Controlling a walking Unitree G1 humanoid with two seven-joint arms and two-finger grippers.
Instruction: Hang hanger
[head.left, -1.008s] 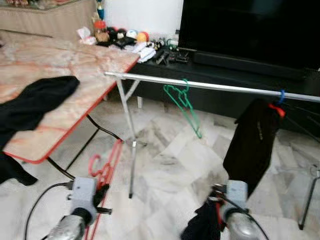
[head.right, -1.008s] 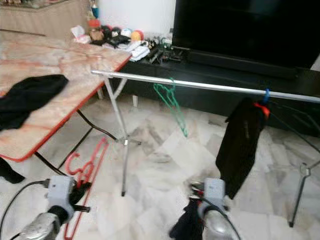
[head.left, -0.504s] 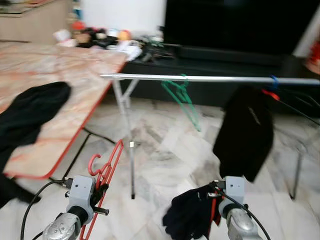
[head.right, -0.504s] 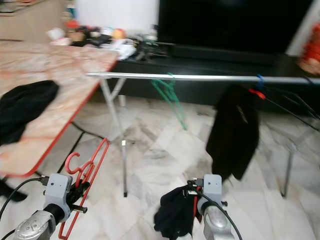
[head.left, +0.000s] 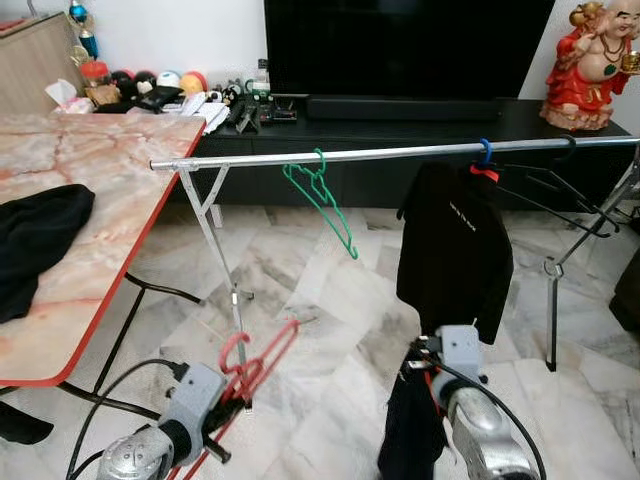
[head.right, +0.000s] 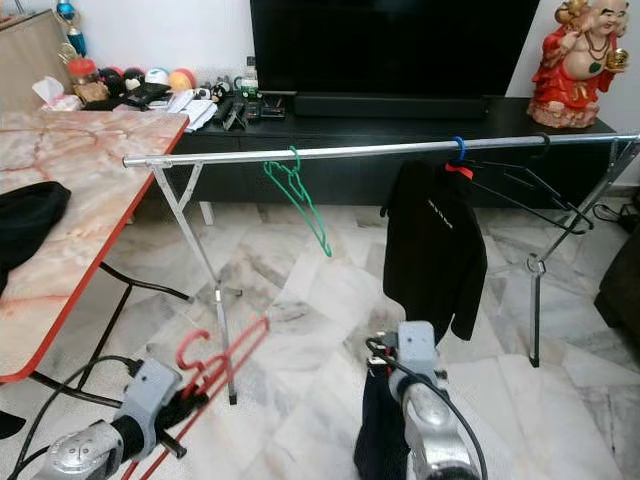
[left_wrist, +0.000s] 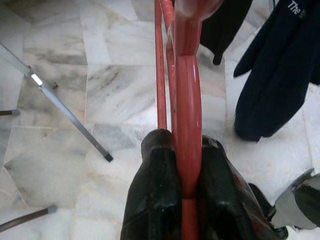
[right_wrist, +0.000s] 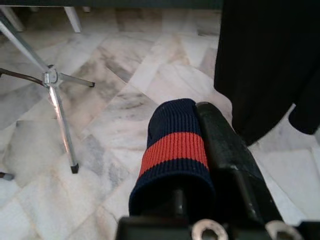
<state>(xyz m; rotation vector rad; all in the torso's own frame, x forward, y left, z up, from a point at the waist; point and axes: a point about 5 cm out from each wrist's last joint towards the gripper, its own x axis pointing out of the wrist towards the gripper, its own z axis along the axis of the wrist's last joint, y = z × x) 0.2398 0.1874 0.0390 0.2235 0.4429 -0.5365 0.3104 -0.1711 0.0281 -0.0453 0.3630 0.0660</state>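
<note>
A red plastic hanger (head.left: 262, 362) is clamped in my left gripper (head.left: 225, 405), low over the floor, hook end up. In the left wrist view the black fingers (left_wrist: 157, 165) press on the hanger's red stem (left_wrist: 187, 115). My right gripper (head.left: 425, 365) is shut on a dark navy garment (head.left: 410, 435) with a red-striped cuff (right_wrist: 175, 150) that hangs down from it. Ahead runs the silver clothes rail (head.left: 400, 153), carrying a green hanger (head.left: 322, 195) and a black top (head.left: 455, 250) on a blue hanger.
A marble-patterned folding table (head.left: 110, 190) with a black cloth (head.left: 35, 235) stands on my left. The rail's leg (head.left: 225, 270) is just beyond the left gripper. Black hangers (head.left: 545, 185) hang at the rail's right end. Behind are a TV stand and a red statue (head.left: 597, 60).
The camera has swung right, so the rail is now centred. The red hanger tilts more to the right. The navy garment hangs straighter below my right gripper.
</note>
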